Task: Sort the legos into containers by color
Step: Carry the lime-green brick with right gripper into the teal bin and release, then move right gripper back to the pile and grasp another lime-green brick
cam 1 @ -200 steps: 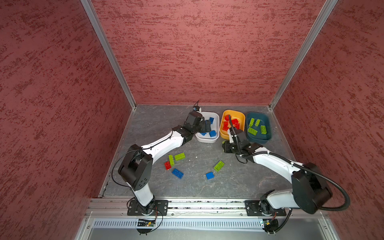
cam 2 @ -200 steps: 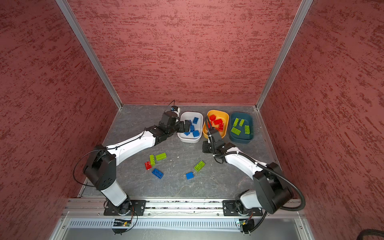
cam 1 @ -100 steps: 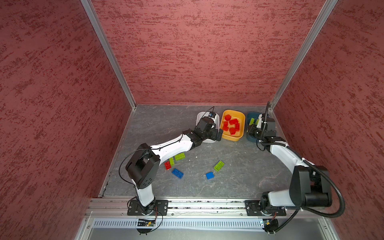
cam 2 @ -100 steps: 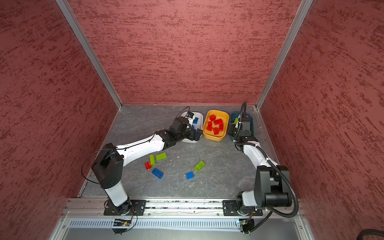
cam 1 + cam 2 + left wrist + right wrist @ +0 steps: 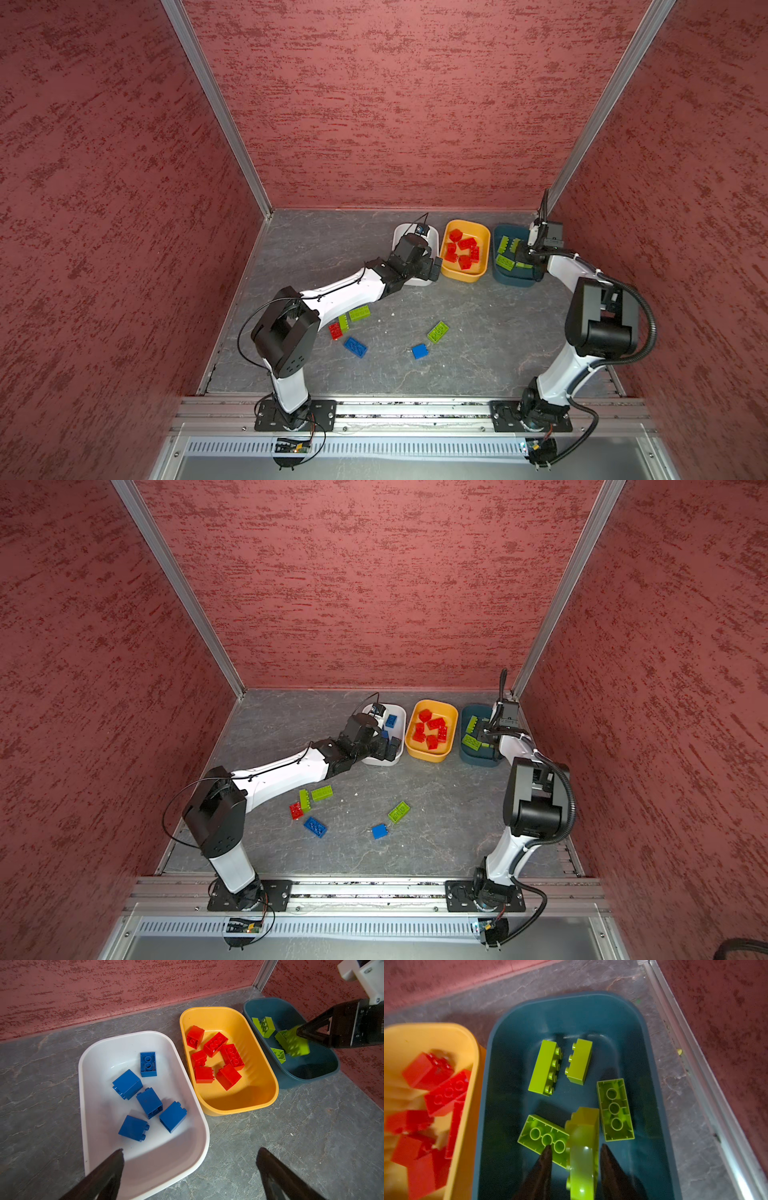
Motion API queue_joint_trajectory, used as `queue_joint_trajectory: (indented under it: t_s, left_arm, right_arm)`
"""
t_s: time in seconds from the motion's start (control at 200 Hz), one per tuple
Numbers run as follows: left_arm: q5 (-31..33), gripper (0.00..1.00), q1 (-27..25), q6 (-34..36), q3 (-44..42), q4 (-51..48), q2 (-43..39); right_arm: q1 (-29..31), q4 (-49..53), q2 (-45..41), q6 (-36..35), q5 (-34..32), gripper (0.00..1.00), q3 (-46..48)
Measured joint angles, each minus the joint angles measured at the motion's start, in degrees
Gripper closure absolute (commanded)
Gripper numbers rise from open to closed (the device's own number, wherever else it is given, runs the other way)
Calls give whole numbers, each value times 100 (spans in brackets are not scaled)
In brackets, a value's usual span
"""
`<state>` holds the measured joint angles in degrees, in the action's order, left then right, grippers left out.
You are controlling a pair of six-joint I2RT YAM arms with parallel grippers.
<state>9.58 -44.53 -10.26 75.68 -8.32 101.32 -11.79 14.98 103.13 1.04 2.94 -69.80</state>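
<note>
Right wrist: right gripper (image 5: 576, 1147) hangs parted above teal tub (image 5: 623, 1022).

top pair: high, looking down, whole scene | wrists: close, share teal tub (image 5: 295, 1083)

Glossy, smooth plastic: white rounded tub (image 5: 97, 1088), lime green studded bricks (image 5: 544, 1068). Matt grey veined stone-look floor (image 5: 311, 1126). Rough-textured red walls (image 5: 374, 104).

Bare tabletop (image 5: 478, 303) lies open between the row of containers (image 5: 462, 276) and the loose legos (image 5: 437, 331)
</note>
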Motion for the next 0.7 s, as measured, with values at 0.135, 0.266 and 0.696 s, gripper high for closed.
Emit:
queue_joint_trajectory:
  t_s: [0.135,0.266,0.696]
  left_arm:
    - [28,0,0,13,31,-22,0]
    - [81,1,0,0,83,-26,0]
    - [254,1,0,-245,81,-15,0]
  right_arm:
    - [63,210,114,-201,-262,38,-227]
    - [186,278,22,-232,-442,32,-221]
    - [1062,107,-1952,293,-177,1,1224]
